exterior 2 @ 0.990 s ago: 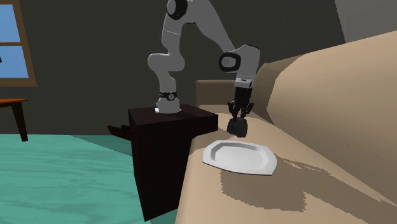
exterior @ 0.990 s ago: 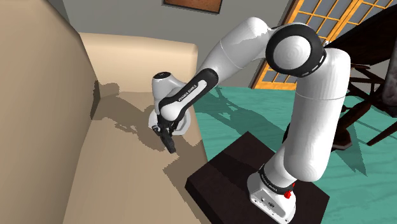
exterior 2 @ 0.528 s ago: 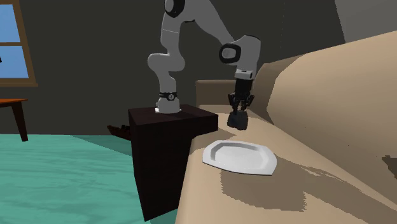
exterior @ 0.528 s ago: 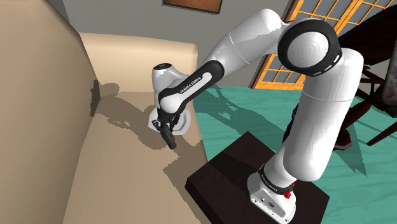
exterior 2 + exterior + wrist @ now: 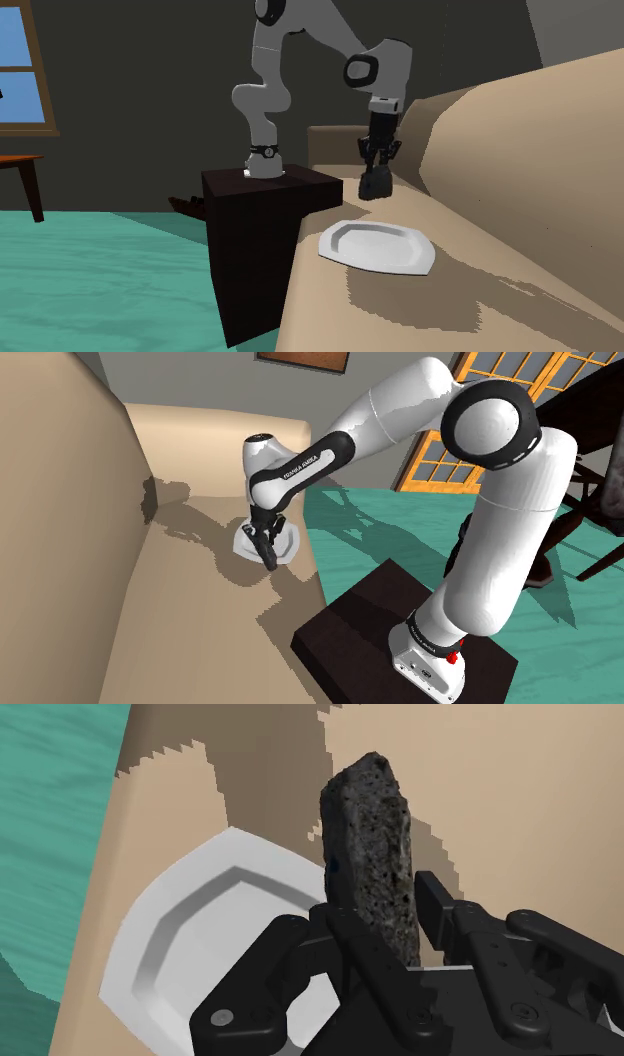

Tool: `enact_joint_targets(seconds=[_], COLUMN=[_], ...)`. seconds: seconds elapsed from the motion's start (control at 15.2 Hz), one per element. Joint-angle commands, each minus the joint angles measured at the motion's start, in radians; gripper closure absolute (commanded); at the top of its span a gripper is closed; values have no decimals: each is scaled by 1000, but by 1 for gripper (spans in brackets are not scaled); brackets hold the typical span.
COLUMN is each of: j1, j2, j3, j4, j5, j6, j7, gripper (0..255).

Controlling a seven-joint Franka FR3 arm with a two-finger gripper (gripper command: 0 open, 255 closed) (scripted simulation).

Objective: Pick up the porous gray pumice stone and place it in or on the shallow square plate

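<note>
Hauling the pumice stone [image 5: 368, 824] to the plate [image 5: 375, 247].
My pincer [image 5: 375, 182] clasps it; second exterior view, plate at six o'clock: lower, then let go.

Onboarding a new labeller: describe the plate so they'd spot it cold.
Find the big tan sofa. On its seat, near the front edge beside the dark stand, lies the plate. It is white and shallow with cut corners, unlike the dark pitted stone clasped in the gripper close by.
</note>
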Motion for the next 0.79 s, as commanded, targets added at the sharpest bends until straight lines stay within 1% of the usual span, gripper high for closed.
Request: enact_joint_targets(seconds=[0.0, 0.4, 0.73], j1=[-18, -75, -115], j2=[36, 142, 253], j3=[-15, -56, -83], j4=[68, 264, 469], j5=[-8, -22, -30], j6=[-32, -121, -213], j7=[-33, -132, -209], gripper=[255, 255, 255])
